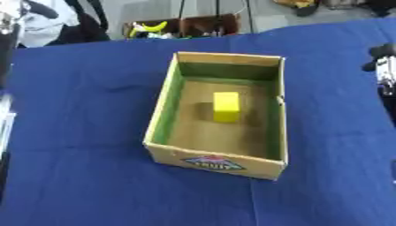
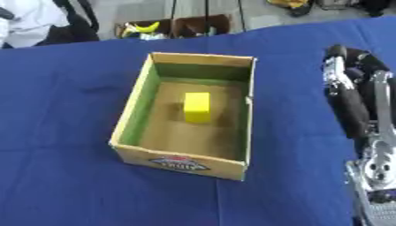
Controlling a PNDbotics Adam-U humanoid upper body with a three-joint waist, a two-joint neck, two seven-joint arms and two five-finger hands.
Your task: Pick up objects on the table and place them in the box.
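An open cardboard box [image 1: 219, 162] with green inner walls stands in the middle of the blue-covered table [image 1: 77, 132]. On the box floor, toward the far half, a yellow block [image 1: 226, 106] stands upright. My right hand [image 2: 349, 99] hangs at the right edge of the right eye view, to the right of the box and apart from it. Its black fingers are curled, with nothing in them. The silver forearm [image 2: 379, 167] runs down to the lower right corner. My left hand shows in part at the left edge of the left eye view.
Beyond the table's far edge stands a brown crate [image 1: 185, 26] holding yellow and green things. White cloth [image 1: 46, 22] lies at the far left. Blue cloth stretches on all sides of the box.
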